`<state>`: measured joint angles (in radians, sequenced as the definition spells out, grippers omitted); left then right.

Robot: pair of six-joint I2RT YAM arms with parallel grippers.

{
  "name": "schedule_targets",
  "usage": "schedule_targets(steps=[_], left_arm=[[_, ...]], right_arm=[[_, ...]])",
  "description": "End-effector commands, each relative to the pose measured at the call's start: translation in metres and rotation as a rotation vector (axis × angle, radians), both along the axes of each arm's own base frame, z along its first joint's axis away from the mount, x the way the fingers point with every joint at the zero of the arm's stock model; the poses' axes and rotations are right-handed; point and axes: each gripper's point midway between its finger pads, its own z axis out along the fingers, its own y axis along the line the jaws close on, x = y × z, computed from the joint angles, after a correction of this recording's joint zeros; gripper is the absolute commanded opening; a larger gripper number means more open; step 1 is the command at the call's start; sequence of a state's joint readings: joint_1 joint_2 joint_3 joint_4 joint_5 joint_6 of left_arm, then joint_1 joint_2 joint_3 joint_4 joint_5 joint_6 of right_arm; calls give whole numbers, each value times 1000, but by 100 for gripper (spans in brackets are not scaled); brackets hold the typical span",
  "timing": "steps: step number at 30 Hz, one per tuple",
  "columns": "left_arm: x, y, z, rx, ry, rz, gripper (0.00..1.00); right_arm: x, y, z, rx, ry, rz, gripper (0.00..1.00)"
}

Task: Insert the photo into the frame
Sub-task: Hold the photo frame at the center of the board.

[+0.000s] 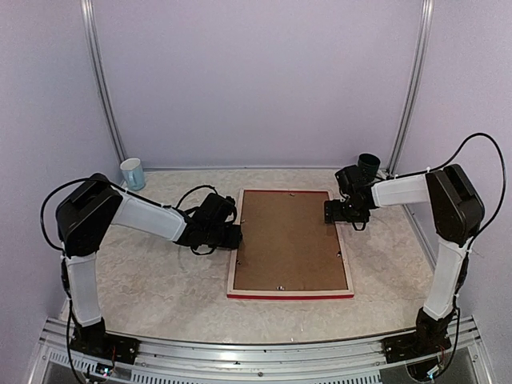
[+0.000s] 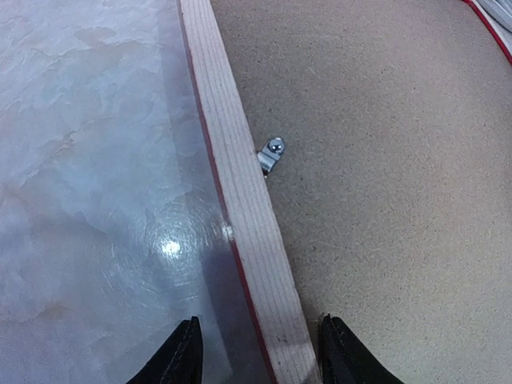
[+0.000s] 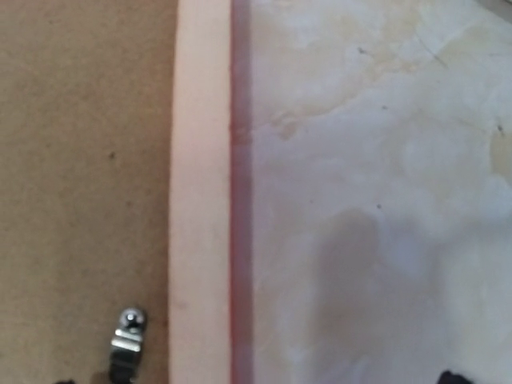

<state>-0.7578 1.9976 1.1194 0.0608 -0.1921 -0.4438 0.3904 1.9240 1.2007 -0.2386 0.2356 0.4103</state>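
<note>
- The frame (image 1: 290,293) lies face down mid-tabletop (image 1: 160,280), with the brown backing board (image 1: 290,240) inside.
- The left gripper (image 2: 260,352), jaws apart, straddles the left rail.
- The right gripper (image 1: 329,212), jaws spread wide, hangs over the right rail near the far corner.

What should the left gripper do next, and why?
Probably close the left gripper on the left rail of the red-edged, pale-wood rectangular frame. Its fingers stand apart astride that rail, one over the pale marbled table, one over the brown backing board, neither gripping yet. A hold there would likely let it lift the frame.
</note>
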Motion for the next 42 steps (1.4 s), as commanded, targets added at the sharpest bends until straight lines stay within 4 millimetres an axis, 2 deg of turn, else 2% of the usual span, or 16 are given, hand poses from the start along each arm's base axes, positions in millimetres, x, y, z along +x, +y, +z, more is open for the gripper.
schedule_targets(steps=[1,10,14,20,23,28,36,42], left_arm=[[-4,0,10,-33,-1,-15,49],[-6,-1,3,-41,18,-26,47],[-6,-4,-3,-42,33,-35,46],[-5,-4,-12,-41,51,-35,46],[-5,-2,-16,-50,67,-34,46],[-6,-4,-16,-60,75,-41,46],[-6,-3,-17,-61,78,-39,46],[-5,-2,-16,-59,76,-37,46]], right_arm=[[-1,-2,-8,-39,8,-21,98],[15,-5,-6,-79,-10,-66,97],[18,-4,-14,-93,13,-66,97],[14,-7,-16,-103,29,-78,97],[8,-10,-16,-104,35,-82,93],[0,-11,-15,-92,37,-73,89],[1,-5,-27,-93,83,-45,85],[-2,-8,-27,-101,88,-57,84]])
